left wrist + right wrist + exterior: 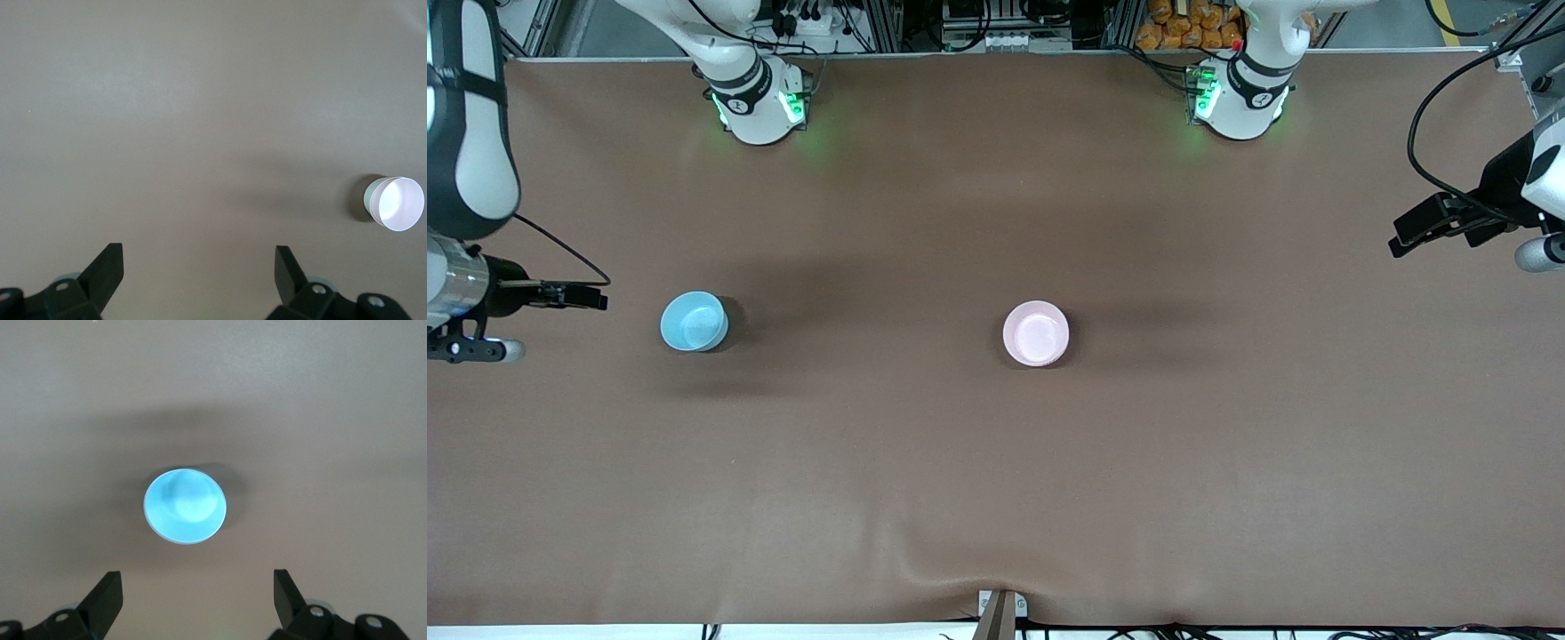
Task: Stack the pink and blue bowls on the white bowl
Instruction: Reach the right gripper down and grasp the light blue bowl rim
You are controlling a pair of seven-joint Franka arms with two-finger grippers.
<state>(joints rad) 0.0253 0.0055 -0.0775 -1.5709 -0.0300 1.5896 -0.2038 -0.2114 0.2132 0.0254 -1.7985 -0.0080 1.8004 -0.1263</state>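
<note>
On brown table [996, 462], blue bowl [693, 321], pink bowl [1036, 332], well apart

front: high, facing robots, whole table [996, 489] | wrists: looking down | right wrist shares blue bowl [185, 505]

Blue bowl [694, 321] and pink bowl [1036, 333] upright, well apart.
</note>
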